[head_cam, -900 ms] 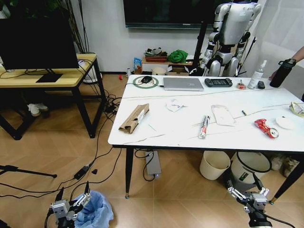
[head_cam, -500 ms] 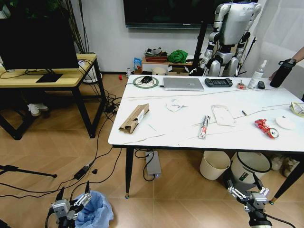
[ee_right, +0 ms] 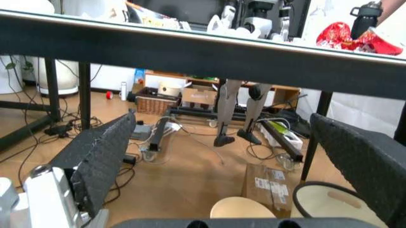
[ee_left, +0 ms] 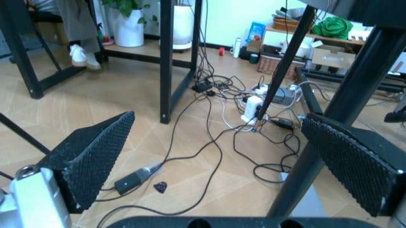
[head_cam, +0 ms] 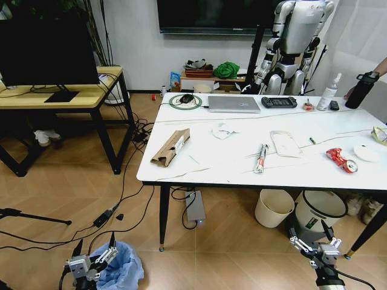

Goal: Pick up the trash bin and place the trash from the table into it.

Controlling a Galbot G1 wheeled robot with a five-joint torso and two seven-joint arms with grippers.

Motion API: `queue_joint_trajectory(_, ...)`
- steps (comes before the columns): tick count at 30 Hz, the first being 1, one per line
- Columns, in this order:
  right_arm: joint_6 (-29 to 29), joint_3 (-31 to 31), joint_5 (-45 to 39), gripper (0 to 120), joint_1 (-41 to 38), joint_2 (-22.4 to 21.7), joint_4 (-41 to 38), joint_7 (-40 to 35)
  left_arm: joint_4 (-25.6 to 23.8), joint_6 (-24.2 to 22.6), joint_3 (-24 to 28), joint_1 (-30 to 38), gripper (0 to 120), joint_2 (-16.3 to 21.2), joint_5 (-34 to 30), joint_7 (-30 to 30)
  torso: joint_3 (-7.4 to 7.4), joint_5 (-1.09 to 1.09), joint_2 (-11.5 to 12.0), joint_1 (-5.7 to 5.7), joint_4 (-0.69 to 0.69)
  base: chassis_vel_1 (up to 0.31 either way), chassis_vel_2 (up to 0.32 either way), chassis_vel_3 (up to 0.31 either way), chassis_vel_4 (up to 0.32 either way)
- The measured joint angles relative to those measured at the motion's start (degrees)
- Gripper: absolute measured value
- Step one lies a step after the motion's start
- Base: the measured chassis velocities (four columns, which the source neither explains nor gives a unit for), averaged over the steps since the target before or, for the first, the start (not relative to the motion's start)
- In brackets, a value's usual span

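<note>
While parked on the floor at seven o'clock, trash bin [head_cam: 123, 270] below left gripper [head_cam: 91, 264], jaws spread; right gripper [head_cam: 315, 251] agape at five o'clock. Whole scene shifted slightly since earlier; trash on table [head_cam: 242, 175] unmoved.

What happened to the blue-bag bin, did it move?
No. The bin sits just as far left of the table leg as before. The whole head view shifted a little, so the camera moved, not the bin.
</note>
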State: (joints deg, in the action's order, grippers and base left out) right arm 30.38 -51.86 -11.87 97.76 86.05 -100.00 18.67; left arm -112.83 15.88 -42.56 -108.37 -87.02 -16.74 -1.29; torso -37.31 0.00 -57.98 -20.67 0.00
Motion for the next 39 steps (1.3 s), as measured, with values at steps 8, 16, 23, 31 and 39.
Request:
queue_joint_trajectory(8,0.19,0.01,-0.30,100,-0.06,-0.23,0.32,0.07,0.33,-0.01,0.15,0.00,100,-0.18,0.38,-0.04,1.16,0.00,2.10,0.93,0.00,0.000,0.000,0.000,0.000)
queue_joint_trajectory(16,0.75,0.05,-0.44,100,-0.20,-0.25,1.19,0.26,0.69,-0.11,0.19,0.02,100,-0.05,0.78,-0.09,2.49,0.00,4.41,1.92,0.00,0.000,0.000,0.000,0.000)
queue_joint_trajectory(23,0.88,0.11,-0.43,100,-0.13,-0.05,1.25,0.38,1.00,-0.06,0.27,-0.06,100,-0.07,0.77,-0.09,3.48,0.00,6.18,2.69,0.00,0.000,0.000,0.000,0.000)
queue_joint_trajectory(31,0.90,0.11,-0.40,100,-0.15,0.07,1.22,0.44,1.14,0.11,0.34,-0.23,100,-0.09,0.76,-0.15,4.47,0.00,7.94,3.46,0.00,0.000,0.000,0.000,0.000)
queue_joint_trajectory(39,1.05,0.08,-0.39,100,-0.13,0.22,1.18,0.48,1.15,0.20,0.35,-0.40,100,0.00,0.69,-0.21,5.89,0.00,10.40,4.50,0.00,0.000,0.000,0.000,0.000)
